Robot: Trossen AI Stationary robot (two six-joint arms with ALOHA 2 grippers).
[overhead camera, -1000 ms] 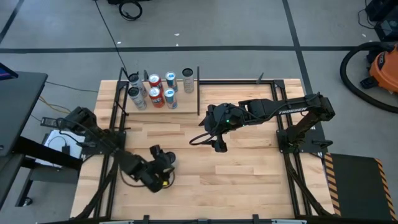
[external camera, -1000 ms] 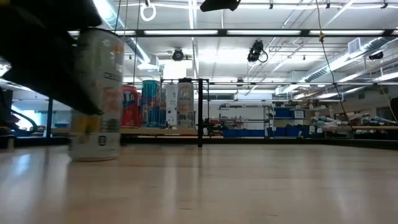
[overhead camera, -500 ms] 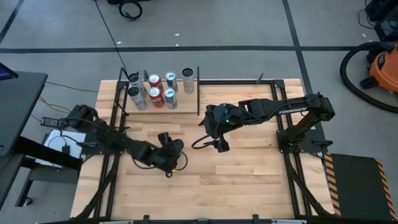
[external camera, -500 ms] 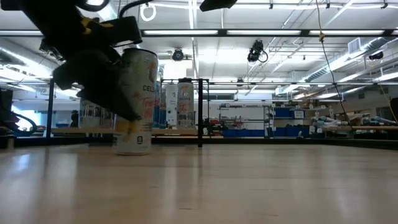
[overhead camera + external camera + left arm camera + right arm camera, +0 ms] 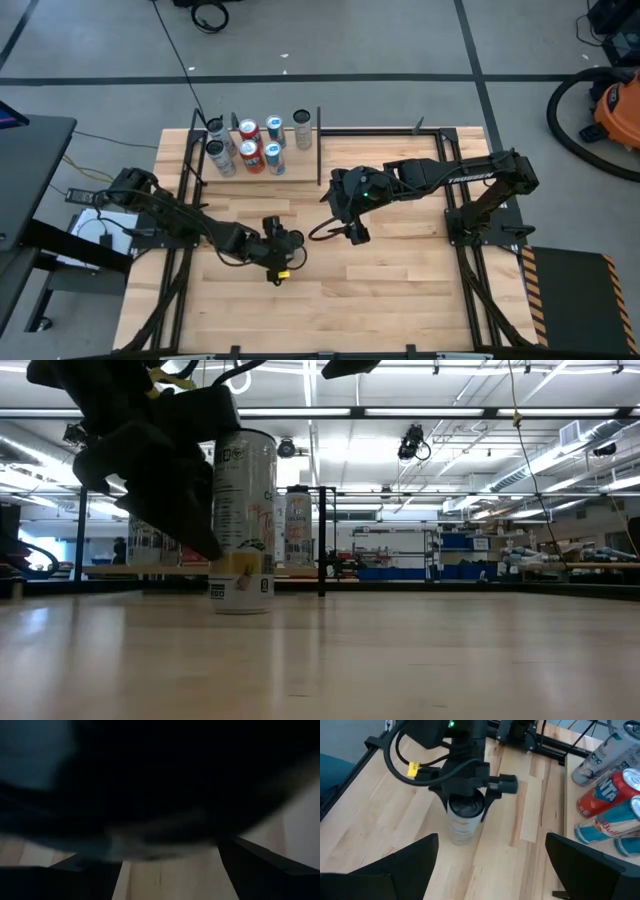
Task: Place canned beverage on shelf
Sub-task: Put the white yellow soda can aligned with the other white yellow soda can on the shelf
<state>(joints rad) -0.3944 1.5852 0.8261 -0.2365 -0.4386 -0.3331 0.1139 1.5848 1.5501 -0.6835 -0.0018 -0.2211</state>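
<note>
The step in hand looks like carrying the tall white canned beverage with yellow and red print [image 5: 242, 525] across the plank-patterned wooden bench [image 5: 400, 290] to the small pale wood shelf edged with thin black rods [image 5: 290, 172]. To do it well, the can should stay upright and clear the bench surface before it travels; in the low view its base looks to be on or just above the planks, and I cannot tell which. It should then go to a bare patch of the shelf, away from the cluster of red, blue and silver cans [image 5: 250, 146] already standing there, so none are knocked.

The left gripper [image 5: 465, 802] is clenched around the can's upper part, near the middle of the bench, well apart from the shelf. The right gripper [image 5: 354, 234] hangs nearby with its jaws spread wide, holding nothing.
</note>
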